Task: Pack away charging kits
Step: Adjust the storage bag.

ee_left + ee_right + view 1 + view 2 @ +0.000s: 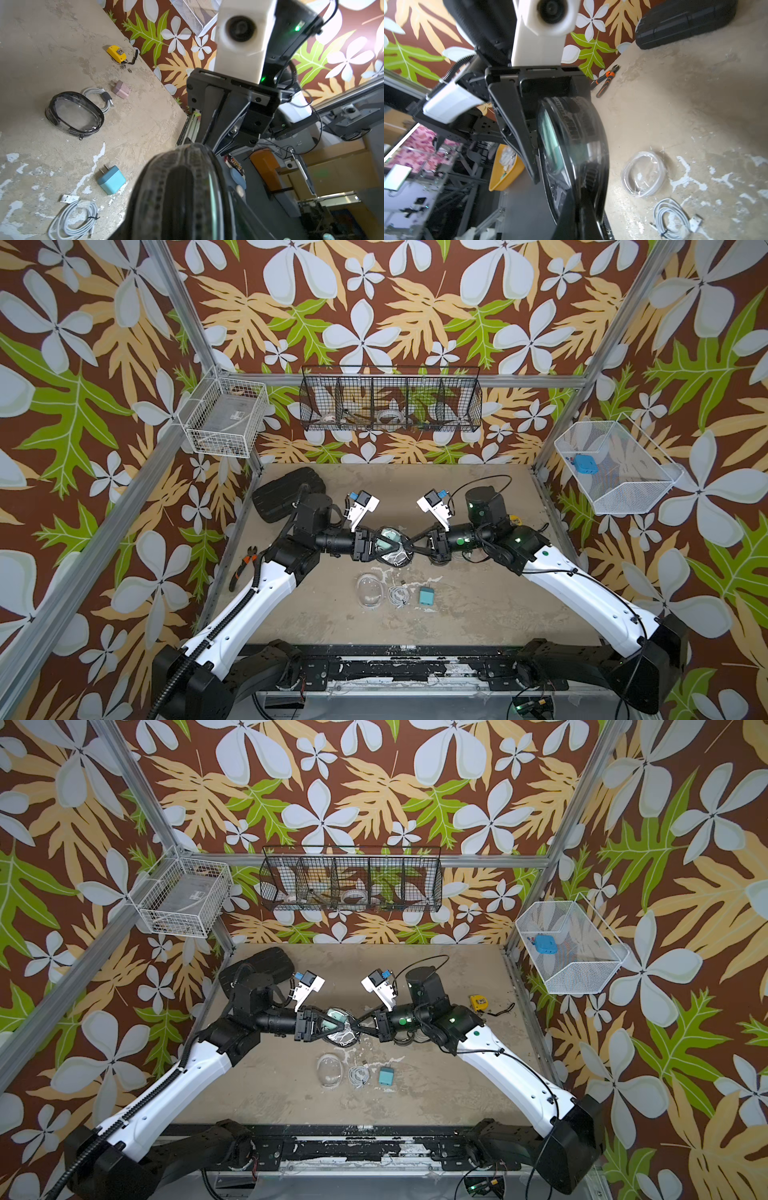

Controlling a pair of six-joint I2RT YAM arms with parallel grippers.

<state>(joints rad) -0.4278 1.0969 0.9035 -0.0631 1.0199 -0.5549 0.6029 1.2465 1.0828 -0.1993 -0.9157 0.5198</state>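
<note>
Pouch (397, 560) — between left claw (387, 548), right claw (411, 546)

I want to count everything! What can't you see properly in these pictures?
- Held black-rimmed pouch: blurred in both wrist views, too near the lens.
- Pink plug: in both top views, hidden under the right arm.
- Black wire basket, its contents: too small in both top views.
</note>
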